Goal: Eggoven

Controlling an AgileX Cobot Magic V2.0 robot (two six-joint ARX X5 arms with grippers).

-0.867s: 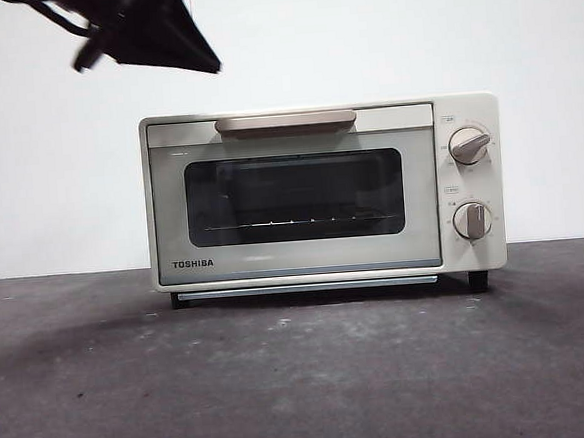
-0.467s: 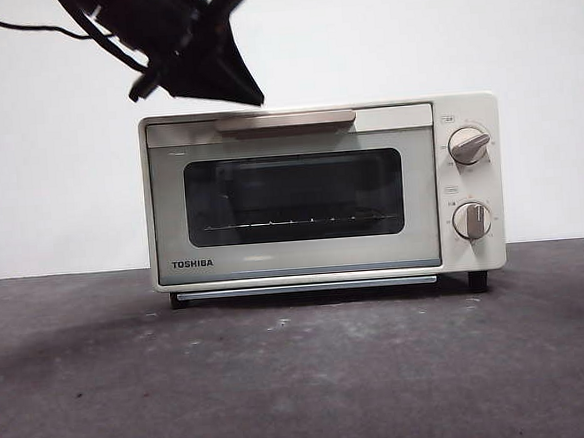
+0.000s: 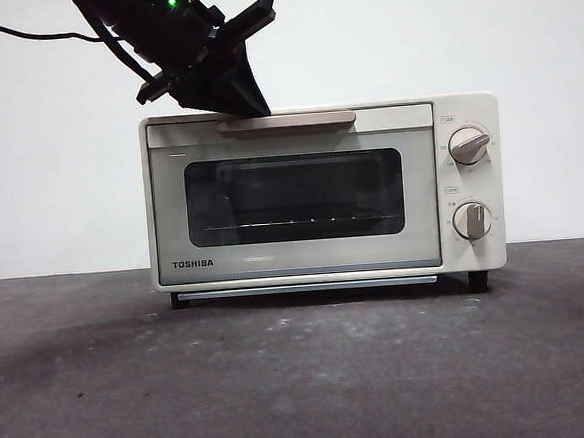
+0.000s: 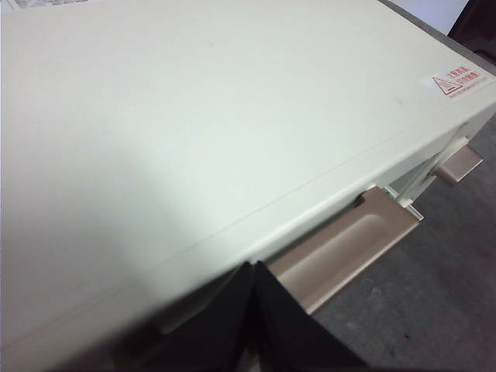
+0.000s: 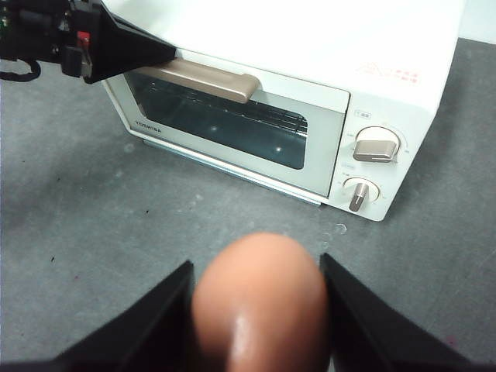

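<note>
The cream TOSHIBA oven [image 3: 171, 202] stands mid-table with its door closed. My left gripper [image 3: 256, 105] comes down from the upper left, shut with nothing in it. Its tip sits at the left end of the tan door handle [image 3: 295, 122]. In the left wrist view the gripper [image 4: 254, 267] has both jaws pressed together over the oven's front top edge [image 4: 194, 116], beside the handle [image 4: 349, 240]. My right gripper [image 5: 256, 262] hovers in front of the oven [image 5: 333, 108], shut on the reddish-brown egg [image 5: 260, 302]. It does not appear in the front view.
Two knobs [image 3: 467, 147] [image 3: 471, 221] sit on the oven's right panel. A wire rack shows behind the dark glass [image 3: 295, 197]. Dark grey tabletop [image 3: 303, 379] stretches in front of the oven, with a white wall behind.
My left gripper has come down and to the right, from above the oven's left corner to the left end of the door handle. The oven has not moved.
</note>
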